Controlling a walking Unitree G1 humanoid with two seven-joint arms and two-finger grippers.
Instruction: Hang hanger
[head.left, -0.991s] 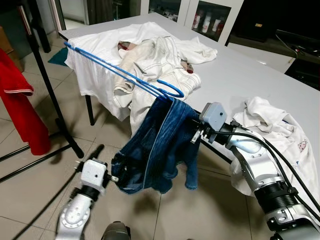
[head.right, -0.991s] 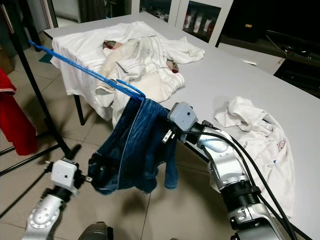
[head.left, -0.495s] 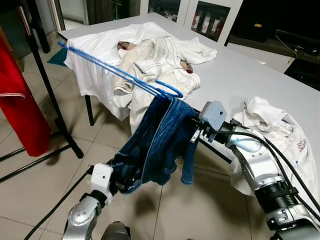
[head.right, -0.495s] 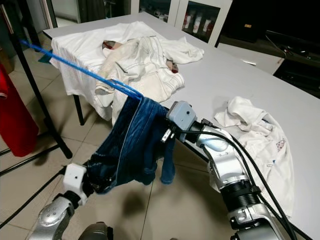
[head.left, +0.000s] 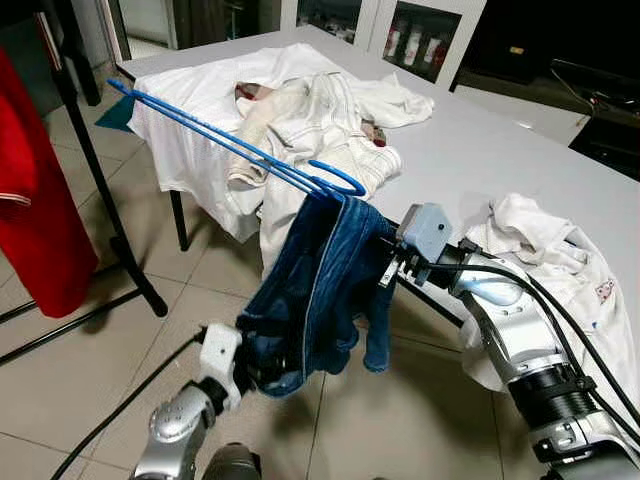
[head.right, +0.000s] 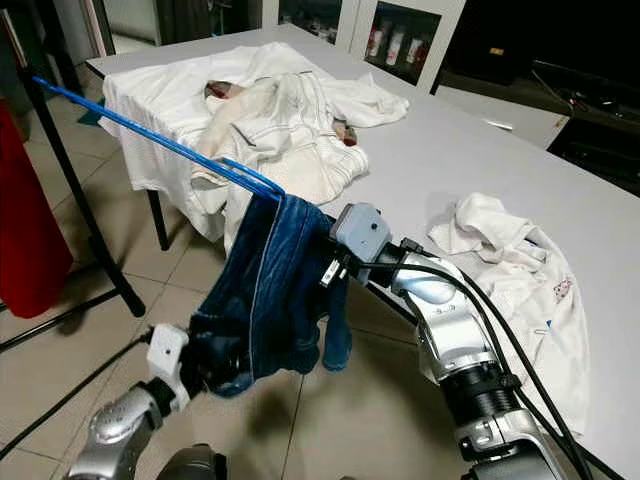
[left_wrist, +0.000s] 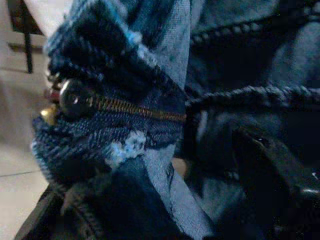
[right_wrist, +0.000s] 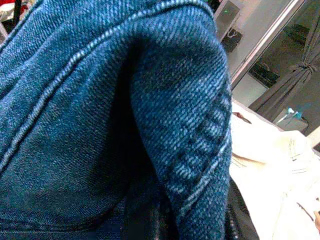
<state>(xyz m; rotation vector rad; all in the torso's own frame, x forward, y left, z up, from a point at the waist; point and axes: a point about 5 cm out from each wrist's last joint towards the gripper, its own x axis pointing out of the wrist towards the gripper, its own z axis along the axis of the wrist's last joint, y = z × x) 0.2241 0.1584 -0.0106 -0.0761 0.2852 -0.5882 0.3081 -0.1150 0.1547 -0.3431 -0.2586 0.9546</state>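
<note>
Blue jeans (head.left: 320, 285) drape over a blue hanger (head.left: 240, 150). The left gripper (head.left: 262, 372) has its jaws open at the jeans' lower edge. The right gripper (head.left: 375, 262) has its jaws closed on the denim near the hanger.

A home laundry room: heaped clothes (head.left: 300, 110) on a grey counter (head.left: 480, 160), tiled floor (head.left: 80, 370), glass cabinets (head.left: 420, 35) at the far side.

Even indoor light is keeping both head views sharp, while the left wrist view is showing dim, softly blurred denim (left_wrist: 150, 125).
</note>
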